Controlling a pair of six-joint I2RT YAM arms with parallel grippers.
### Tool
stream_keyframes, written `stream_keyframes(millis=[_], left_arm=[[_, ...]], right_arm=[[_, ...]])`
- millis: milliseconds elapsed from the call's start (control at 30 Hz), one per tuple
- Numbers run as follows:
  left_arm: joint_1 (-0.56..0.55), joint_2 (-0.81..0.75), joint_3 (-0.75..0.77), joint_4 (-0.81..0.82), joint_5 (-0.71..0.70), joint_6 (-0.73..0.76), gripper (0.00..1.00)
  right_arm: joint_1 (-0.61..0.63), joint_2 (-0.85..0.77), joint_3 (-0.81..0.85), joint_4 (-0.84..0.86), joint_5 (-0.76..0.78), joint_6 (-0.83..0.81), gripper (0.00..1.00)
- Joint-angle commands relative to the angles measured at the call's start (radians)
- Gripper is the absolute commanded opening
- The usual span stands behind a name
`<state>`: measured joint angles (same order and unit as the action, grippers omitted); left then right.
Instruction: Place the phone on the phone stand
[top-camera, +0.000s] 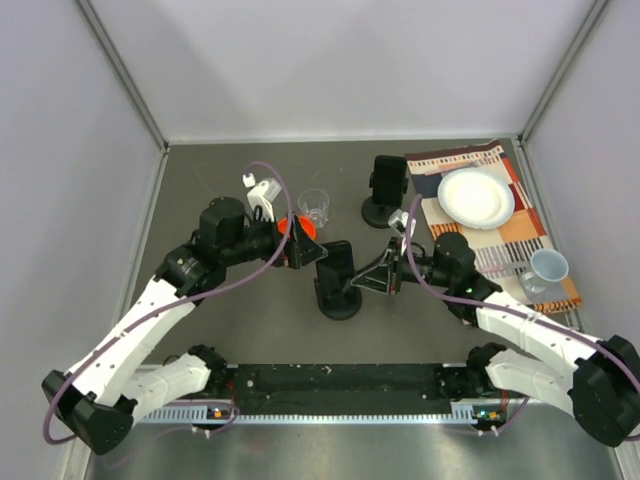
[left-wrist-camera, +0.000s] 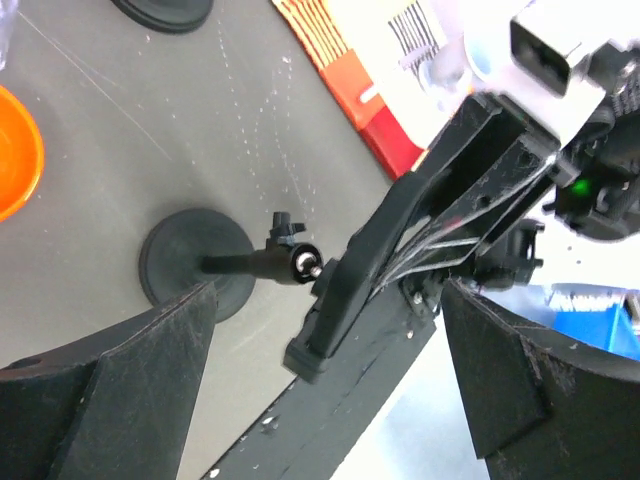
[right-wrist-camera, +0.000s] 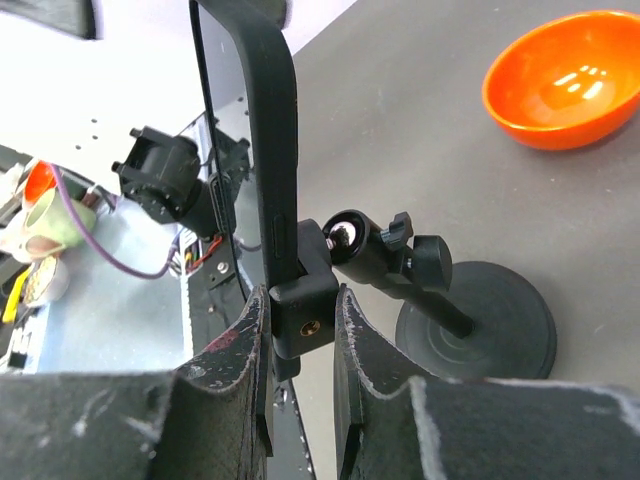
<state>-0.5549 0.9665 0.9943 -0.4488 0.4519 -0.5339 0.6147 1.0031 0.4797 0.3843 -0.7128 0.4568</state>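
Nothing legible.

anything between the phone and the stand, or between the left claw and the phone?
Nothing visible. The phone already stands in the phone stand's clamp, with the right claw closed around that clamp. The left claw is open, facing the phone with only air between.

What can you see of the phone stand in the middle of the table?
The phone stand is black: a round flat base on the table, a slim stem, a ball joint with a knob, and a clamp holding the dark phone. The right gripper pinches its clamp; the left gripper stands open around it.
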Motion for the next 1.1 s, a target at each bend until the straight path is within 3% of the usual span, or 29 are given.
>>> stream_keyframes(millis=[0, 33, 67, 267, 367, 533, 1067], left_arm=[[-0.153, -0.054, 0.089, -0.042, -0.321, -0.176, 0.98], [-0.199, -0.054, 0.113, -0.069, -0.461, -0.193, 0.98], [-0.283, -0.039, 0.130, -0.083, -0.535, -0.218, 0.98], [-0.539, 0.157, 0.355, -0.308, -0.994, -0.284, 0.98], [-0.611, 0.263, 0.460, -0.410, -1.094, -0.332, 0.98], [-0.655, 0.359, 0.541, -0.458, -1.168, -0.370, 0.98], [-0.662, 0.491, 0.560, -0.406, -1.191, -0.324, 0.95]], right_arm=[[0.025, -0.063, -0.004, -0.057, 0.165, 0.046, 0.00], [0.043, -0.070, -0.001, -0.070, 0.217, 0.040, 0.00], [0.052, -0.077, 0.003, -0.082, 0.236, 0.034, 0.00], [0.100, -0.150, 0.000, -0.119, 0.358, 0.019, 0.00], [0.100, -0.188, -0.016, -0.124, 0.388, 0.016, 0.00], [0.100, -0.189, -0.029, -0.117, 0.372, 0.020, 0.00], [0.100, -0.208, -0.052, -0.101, 0.357, 0.020, 0.05]])
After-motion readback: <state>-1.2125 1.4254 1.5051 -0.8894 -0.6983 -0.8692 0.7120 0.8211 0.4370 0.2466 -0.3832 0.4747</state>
